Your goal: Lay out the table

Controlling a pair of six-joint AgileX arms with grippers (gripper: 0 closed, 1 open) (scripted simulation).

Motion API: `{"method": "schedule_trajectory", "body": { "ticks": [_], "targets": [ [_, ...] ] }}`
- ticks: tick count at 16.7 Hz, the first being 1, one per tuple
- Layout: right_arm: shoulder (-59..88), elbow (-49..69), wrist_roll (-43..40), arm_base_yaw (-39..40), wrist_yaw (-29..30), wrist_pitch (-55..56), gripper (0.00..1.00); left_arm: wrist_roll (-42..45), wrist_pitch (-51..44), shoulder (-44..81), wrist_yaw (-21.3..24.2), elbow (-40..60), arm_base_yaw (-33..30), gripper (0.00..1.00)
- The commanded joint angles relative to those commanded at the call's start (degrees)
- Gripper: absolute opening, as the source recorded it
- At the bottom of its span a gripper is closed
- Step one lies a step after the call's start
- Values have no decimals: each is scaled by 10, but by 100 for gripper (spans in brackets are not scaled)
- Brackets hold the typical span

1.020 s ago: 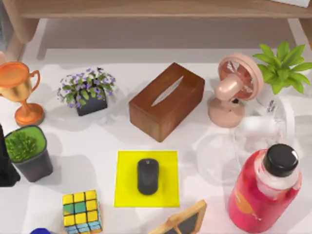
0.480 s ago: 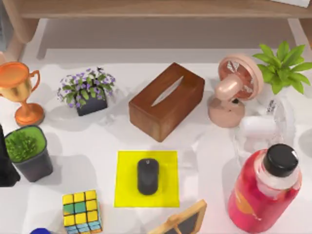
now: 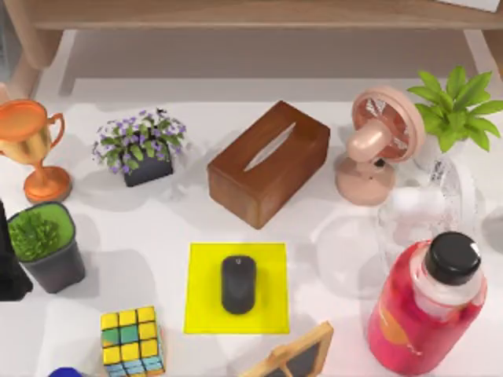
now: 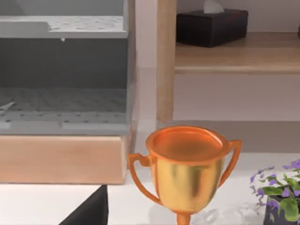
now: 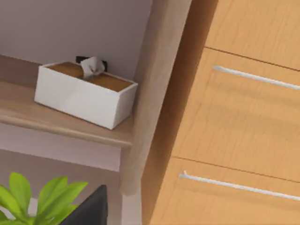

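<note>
Top view: the black mouse (image 3: 238,283) stays centred on the yellow mat (image 3: 202,267); table (image 3: 157,228) layout unchanged, seemingly finished. Either tool's state: cannot tell.

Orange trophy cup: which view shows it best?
The left wrist view: the orange trophy cup sits close and side-on, with bowl and both handles plain, its base cut off. The top view has it whole on the table, far left. The right wrist view faces shelves and drawers.

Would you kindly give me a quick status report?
Left arm parked at table's left edge. Black mouse sits on yellow mat. Tissue box behind it.
</note>
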Motion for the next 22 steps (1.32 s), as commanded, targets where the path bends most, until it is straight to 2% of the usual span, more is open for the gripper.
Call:
{"method": "schedule_trajectory", "body": {
  "ticks": [6,15,18,22],
  "targets": [
    [-208,-137,126,30,5,-91,100,0,0,0,0,0,0,100],
    [-230,-154,139,33,5,-101,100,0,0,6,-1,6,-1,100],
    [-230,-154,139,33,5,-101,100,0,-2,58,-12,60,-13,100],
    [-230,-154,139,33,5,-101,100,1,-6,211,-38,215,-43,100]
  ]
}}
